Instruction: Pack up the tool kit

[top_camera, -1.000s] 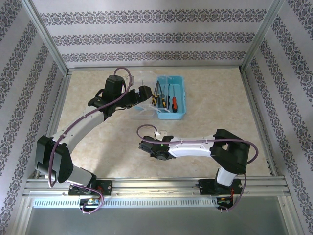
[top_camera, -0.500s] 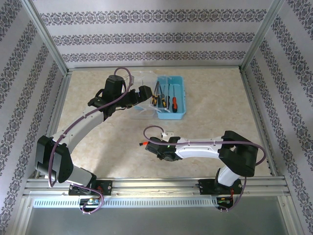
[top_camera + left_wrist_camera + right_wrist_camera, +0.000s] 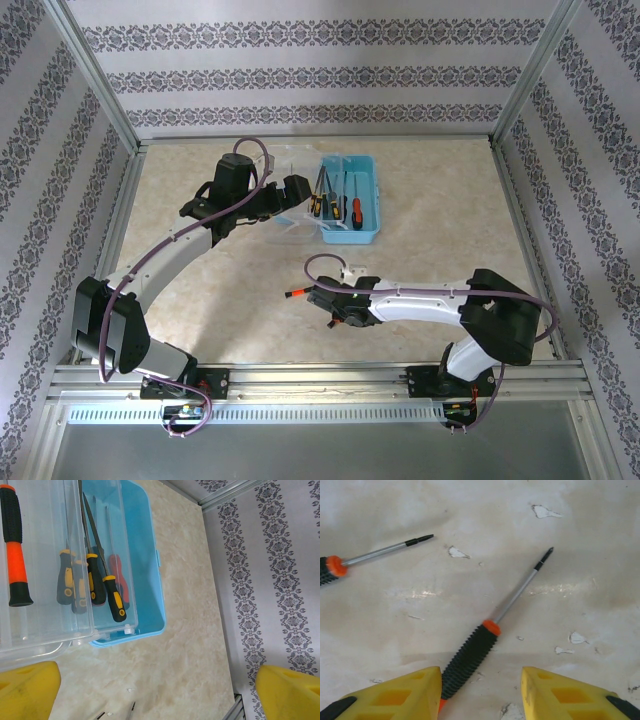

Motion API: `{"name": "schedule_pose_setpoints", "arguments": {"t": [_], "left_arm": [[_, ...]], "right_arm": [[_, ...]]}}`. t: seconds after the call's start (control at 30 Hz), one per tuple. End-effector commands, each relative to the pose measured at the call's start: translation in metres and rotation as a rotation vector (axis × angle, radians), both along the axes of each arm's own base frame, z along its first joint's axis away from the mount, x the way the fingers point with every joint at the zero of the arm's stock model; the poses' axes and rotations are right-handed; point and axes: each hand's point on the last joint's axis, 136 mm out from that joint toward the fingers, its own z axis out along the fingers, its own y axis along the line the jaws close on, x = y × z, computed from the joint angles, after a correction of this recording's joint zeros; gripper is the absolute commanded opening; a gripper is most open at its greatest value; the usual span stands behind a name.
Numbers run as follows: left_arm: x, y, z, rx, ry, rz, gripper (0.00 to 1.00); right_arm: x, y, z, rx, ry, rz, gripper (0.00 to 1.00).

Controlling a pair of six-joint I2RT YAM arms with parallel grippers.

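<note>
Currently the loose screwdriver (image 3: pixel 470 660) lies flat on the table (image 3: pixel 580 610) at the lower centre of the right wrist view. Its black ribbed handle runs down between the yellow fingers (image 3: pixel 395 697) and its shaft points to the upper right. The right gripper (image 3: pixel 481 680) is set partly spread around the handle. The handle is just beside or touching the finger at lower left, while a clear gap is left to the finger at lower right, so nothing is pinched.

For a sound pickup, the gripper should probably be shifted until the handle sits midway between the pads. It should then be lowered close to the table and closed across the ribbed part, where slip is judged least likely; the thin shaft is best avoided. A second screwdriver (image 3: pixel 372 555) lies at the upper left, well apart, and need not be disturbed.

In the overhead view the blue tool box (image 3: pixel 375 205) is found at upper centre, well apart from the right gripper. The left gripper (image 3: pixel 157 677) is placed near the box, its fingers spread wide with nothing between them. Yellow-and-black handled tools (image 3: pixel 112 597) are seen through a clear plastic panel (image 3: pixel 45 630), already laid in the box.

No brand, label or writing can be read on any tool, the box or the walls
</note>
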Motion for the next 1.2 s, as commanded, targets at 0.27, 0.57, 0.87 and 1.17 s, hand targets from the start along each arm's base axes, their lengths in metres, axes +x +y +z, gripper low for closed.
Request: {"name": "schedule_pose_setpoints", "arguments": {"t": [0.27, 0.57, 0.87, 1.17], "left_arm": [[0.001, 0.000, 0.008, 0.006, -0.017, -0.009, 1.00], [0.000, 0.000, 0.010, 0.010, -0.023, -0.011, 1.00], [0.001, 0.000, 0.010, 0.011, -0.022, -0.011, 1.00], [0.001, 0.000, 0.010, 0.009, -0.022, -0.011, 1.00]], "right_arm": [[0.013, 0.014, -0.016, 0.035, 0.021, -0.029, 0.49], [0.024, 0.005, -0.022, 0.023, 0.016, -0.059, 0.40], [0.016, -0.046, -0.025, -0.062, 0.009, -0.109, 0.25], [0.008, -0.073, -0.030, -0.059, 0.018, -0.147, 0.18]]}}
